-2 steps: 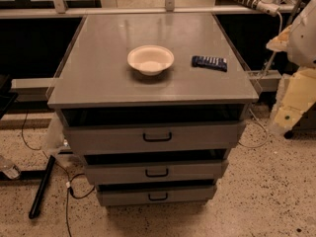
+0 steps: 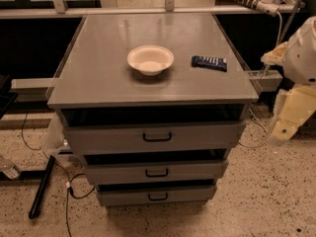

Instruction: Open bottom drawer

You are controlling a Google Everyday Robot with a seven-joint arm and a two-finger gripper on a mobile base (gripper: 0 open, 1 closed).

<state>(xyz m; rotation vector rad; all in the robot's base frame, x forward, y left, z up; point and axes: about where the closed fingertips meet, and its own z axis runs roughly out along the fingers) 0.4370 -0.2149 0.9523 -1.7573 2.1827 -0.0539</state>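
Grey bottom drawer low centre of frame, lowest of three, black handle at middle. Gripper at right edge, well apart from cabinet; fully open. Bowl and remote on top.

Gripper at far right, beside the cabinet, above the floor. Up and left of it: grey cabinet top with a white bowl upright near centre. A dark flat remote-like bar lies on the gripper's side of the bowl, apart from it. Lower than the gripper, to its left: the widest drawer; the mid drawer sits lower. Each has a black handle. Farthest from the gripper, low left: a black bar on the speckled floor, with a thin black cable beside it.
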